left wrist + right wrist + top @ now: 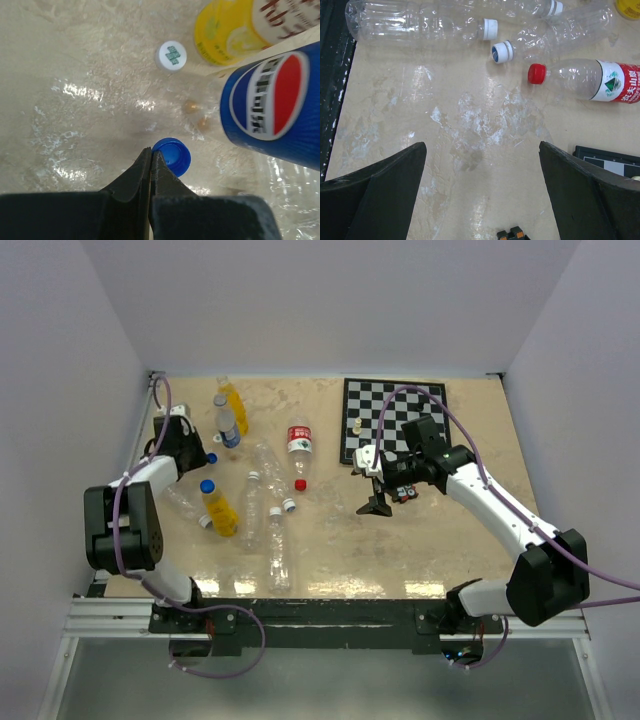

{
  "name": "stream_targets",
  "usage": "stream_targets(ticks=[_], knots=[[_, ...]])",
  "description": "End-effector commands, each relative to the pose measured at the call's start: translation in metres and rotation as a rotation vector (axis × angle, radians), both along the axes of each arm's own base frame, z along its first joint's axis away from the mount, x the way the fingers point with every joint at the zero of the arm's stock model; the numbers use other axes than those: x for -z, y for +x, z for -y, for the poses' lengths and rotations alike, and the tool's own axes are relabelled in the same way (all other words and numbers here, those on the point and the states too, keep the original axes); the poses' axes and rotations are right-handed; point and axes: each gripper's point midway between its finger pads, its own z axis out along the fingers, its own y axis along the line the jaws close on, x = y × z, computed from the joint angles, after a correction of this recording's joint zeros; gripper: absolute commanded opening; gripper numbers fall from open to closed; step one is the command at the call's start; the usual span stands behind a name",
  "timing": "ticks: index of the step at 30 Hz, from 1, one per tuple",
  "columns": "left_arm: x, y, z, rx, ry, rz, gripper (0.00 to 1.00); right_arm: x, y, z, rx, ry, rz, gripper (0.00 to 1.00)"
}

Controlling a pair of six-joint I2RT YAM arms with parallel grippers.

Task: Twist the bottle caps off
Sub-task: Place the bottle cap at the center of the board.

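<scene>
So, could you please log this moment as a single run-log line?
left gripper: jaws shut, blue cap held by its rim at tips | right gripper: jaws open, empty | orange bottle: blue lid on

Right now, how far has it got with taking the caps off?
The shut left gripper holds a blue cap by its rim, and a loose white cap lies nearby. The right gripper hangs open, empty. A yellow bottle has its blue cap on, the red-label bottle its red cap, so most remains.
</scene>
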Motion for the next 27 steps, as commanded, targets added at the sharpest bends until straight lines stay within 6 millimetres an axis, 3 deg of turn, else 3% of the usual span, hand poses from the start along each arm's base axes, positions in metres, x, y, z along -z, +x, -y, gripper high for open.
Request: stream_targets(ticks=[1,5,8,12,17,23,27], knots=[[-0.001,0.020,-0.005,0.016,-0.017,0.037,0.00,-0.009,-0.002,0.000,-0.005,0.020,0.021,0.98],[0.003,0.019,-0.006,0.012,-0.015,0.026,0.02,-0.009,-0.002,0.000,-0.006,0.020,0.021,0.98],[0.006,0.020,-0.010,-0.008,-0.009,0.019,0.13,-0.008,-0.002,0.000,-0.006,0.019,0.018,0.98],[0.010,0.014,-0.016,-0.032,-0.011,-0.019,0.36,-0.007,-0.001,0.000,-0.003,0.015,0.018,0.98],[-0.009,0.014,-0.016,-0.042,-0.017,0.030,0.62,-0.004,0.000,0.000,0.002,0.008,0.012,0.98],[-0.043,0.009,-0.016,-0.040,0.000,0.116,0.76,0.001,0.002,0.001,0.008,0.001,0.004,0.98],[-0.066,0.005,-0.021,-0.057,0.035,0.165,0.80,0.001,0.002,0.001,0.009,-0.001,0.007,0.98]])
